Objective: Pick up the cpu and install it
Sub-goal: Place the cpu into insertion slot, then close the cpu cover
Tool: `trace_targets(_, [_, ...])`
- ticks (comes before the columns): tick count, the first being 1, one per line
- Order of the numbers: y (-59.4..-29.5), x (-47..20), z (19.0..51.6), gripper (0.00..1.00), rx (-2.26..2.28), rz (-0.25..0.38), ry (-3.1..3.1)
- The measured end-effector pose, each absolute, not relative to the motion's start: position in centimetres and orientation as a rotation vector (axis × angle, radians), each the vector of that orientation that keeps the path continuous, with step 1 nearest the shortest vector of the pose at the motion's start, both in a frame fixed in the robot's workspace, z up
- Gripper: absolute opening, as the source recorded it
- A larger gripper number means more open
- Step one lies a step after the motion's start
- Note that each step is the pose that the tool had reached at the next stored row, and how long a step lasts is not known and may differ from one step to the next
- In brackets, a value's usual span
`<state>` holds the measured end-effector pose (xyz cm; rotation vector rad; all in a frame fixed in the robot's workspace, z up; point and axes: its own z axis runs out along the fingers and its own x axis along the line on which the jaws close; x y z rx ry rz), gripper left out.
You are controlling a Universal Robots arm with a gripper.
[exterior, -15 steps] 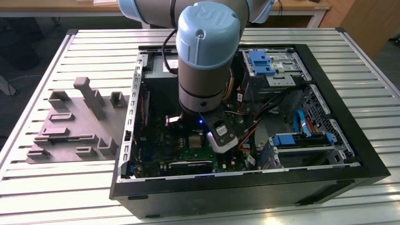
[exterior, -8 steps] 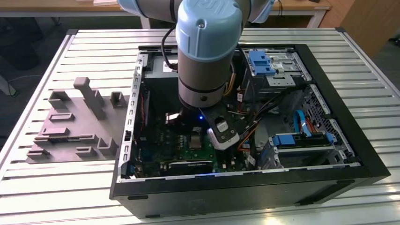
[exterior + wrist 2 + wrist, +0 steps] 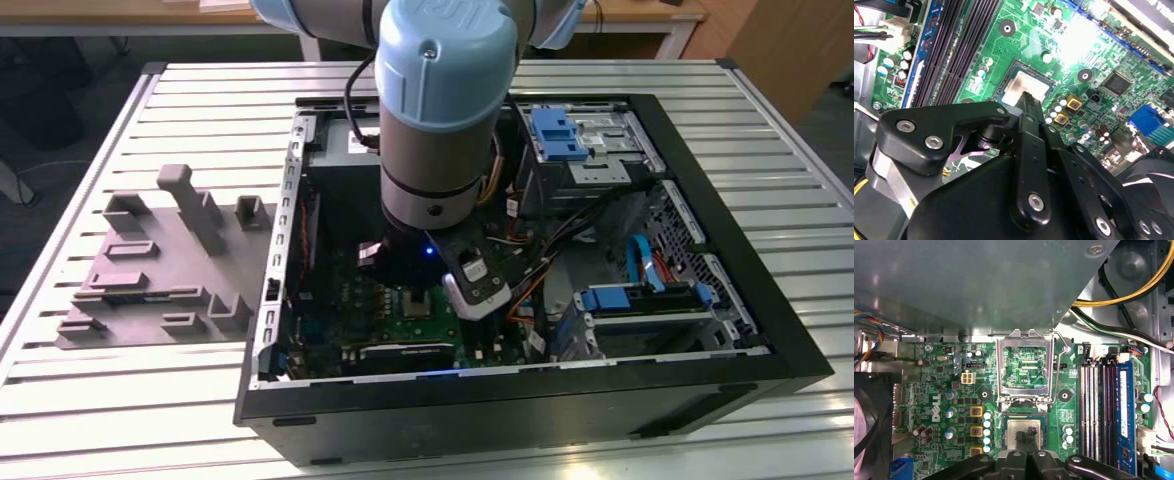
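A: Most of it looks done: the cpu lies in the socket, lower middle of the first wrist view.

B: And the gripper?

A: Fingertips shut on nothing, just over the chip; the socket frame stands open.

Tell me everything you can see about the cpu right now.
The cpu is a small flat square chip with a silvery metal top and a pale tan rim. It lies flat in the socket on the green motherboard, just below the raised silver socket frame in the first wrist view. The black tool tips sit over its middle, seemingly touching its top. In the second wrist view it shows as a bright square.
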<state>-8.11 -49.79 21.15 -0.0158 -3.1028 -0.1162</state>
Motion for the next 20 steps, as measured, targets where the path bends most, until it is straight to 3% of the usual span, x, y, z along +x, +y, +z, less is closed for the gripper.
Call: trace_targets(20, [-49.79,-8.12,21.97,0.11,-0.016,-0.116,-3.103])
